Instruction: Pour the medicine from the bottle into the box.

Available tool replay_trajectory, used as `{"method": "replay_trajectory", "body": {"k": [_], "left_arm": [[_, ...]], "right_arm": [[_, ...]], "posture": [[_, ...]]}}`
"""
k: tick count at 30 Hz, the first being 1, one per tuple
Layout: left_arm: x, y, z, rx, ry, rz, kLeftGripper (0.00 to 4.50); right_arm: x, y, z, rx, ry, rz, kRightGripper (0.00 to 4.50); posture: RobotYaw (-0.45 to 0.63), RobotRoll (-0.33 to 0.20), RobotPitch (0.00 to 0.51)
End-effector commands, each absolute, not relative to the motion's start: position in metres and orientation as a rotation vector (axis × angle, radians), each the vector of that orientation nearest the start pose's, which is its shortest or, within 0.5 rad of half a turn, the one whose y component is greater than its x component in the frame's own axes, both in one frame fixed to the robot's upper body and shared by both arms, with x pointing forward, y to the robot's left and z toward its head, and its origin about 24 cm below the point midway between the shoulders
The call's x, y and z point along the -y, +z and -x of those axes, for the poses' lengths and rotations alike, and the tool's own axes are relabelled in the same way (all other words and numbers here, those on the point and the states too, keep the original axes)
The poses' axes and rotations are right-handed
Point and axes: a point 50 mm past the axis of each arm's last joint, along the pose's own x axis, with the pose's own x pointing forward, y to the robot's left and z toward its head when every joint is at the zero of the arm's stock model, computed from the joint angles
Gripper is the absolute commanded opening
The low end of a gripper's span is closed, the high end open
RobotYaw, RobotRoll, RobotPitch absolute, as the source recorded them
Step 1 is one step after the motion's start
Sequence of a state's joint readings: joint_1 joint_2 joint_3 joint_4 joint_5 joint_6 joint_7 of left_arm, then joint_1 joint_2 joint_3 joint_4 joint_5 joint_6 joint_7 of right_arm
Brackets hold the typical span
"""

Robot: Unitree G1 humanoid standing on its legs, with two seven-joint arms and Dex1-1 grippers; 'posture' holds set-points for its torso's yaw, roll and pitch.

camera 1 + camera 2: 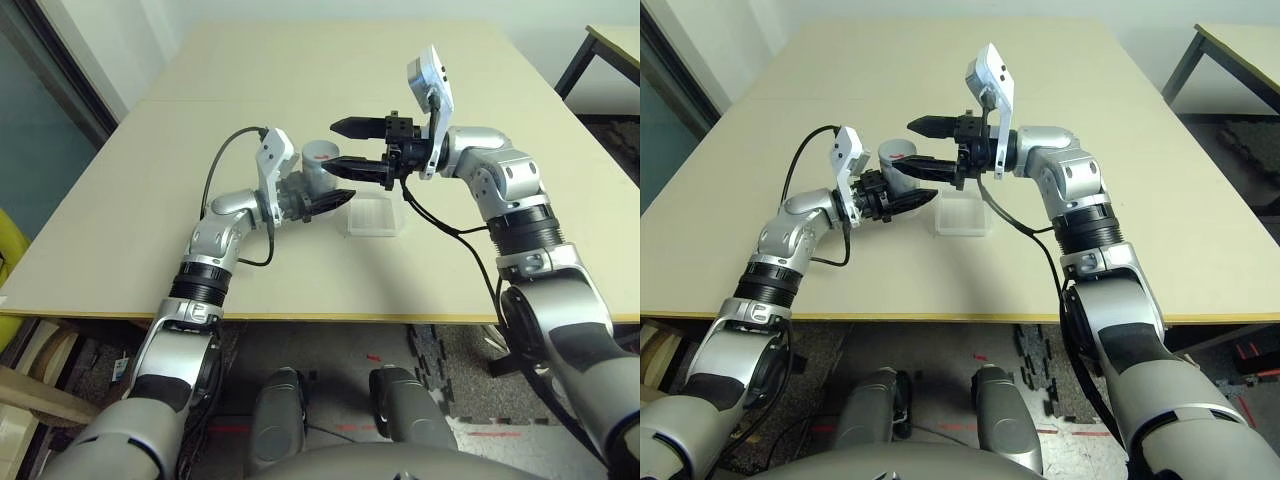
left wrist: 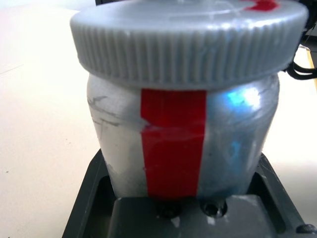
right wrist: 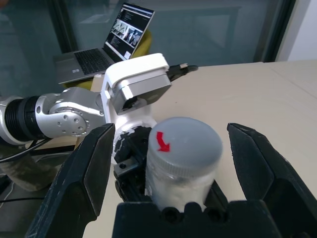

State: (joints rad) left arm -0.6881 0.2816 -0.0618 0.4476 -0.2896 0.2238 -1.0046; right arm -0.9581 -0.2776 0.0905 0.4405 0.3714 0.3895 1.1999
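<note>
Around box (image 1: 374, 216), mid-tabletop (image 1: 300, 70): bare surface on all sides, edges well away. Left pincer (image 1: 322, 196) clamped on capped bottle (image 1: 318, 170), held upright just left of box. Right pincer (image 1: 350, 148) spread wide, fingers flanking cap (image 3: 185, 143), not touching.

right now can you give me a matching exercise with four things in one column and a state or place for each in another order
Things:
1. silvery-grey cylindrical bottle with a red stripe
2. ribbed grey screw cap
3. right gripper
4. shallow clear plastic box

States or places:
a. lying on the table
b. clamped in the left gripper
c. open, fingers on either side of the cap
d. still on the bottle

Pairs: 1-b, 2-d, 3-c, 4-a
</note>
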Motion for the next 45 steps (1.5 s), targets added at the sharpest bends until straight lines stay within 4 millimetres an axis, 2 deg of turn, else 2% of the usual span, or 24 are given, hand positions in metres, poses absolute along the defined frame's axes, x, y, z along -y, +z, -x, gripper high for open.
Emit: {"method": "replay_trajectory", "body": {"k": [1,26,29,32,33,40,45], "left_arm": [[-0.114,0.132,-0.346,-0.035,-1.134,-0.049,2.7],[-0.108,0.134,-0.342,-0.029,-1.173,-0.058,2.7],[-0.108,0.134,-0.342,-0.023,-1.172,-0.055,2.7],[-0.108,0.135,-0.342,-0.018,-1.172,-0.051,2.7],[-0.108,0.135,-0.342,-0.018,-1.172,-0.05,2.7],[-0.11,0.136,-0.341,-0.014,-1.188,-0.036,2.7],[-0.112,0.141,-0.34,-0.006,-1.234,0.007,2.7]], "right_arm": [[0.079,0.21,-0.352,0.049,1.443,0.081,4.5],[0.075,0.202,-0.359,0.021,1.43,0.108,4.5],[0.076,0.201,-0.359,0.016,1.431,0.112,3.88],[0.076,0.2,-0.359,0.014,1.434,0.112,2.78],[0.076,0.2,-0.359,0.014,1.434,0.112,2.58],[0.076,0.201,-0.358,0.024,1.462,0.115,2.59],[0.077,0.202,-0.349,0.05,1.614,0.122,2.59]], "posture": [[-0.21,0.0,0.058],[-0.2,0.0,0.058],[-0.2,0.0,0.057],[-0.2,0.0,0.057],[-0.2,0.0,0.057],[-0.19,0.0,0.055],[-0.19,0.0,0.055]]}}
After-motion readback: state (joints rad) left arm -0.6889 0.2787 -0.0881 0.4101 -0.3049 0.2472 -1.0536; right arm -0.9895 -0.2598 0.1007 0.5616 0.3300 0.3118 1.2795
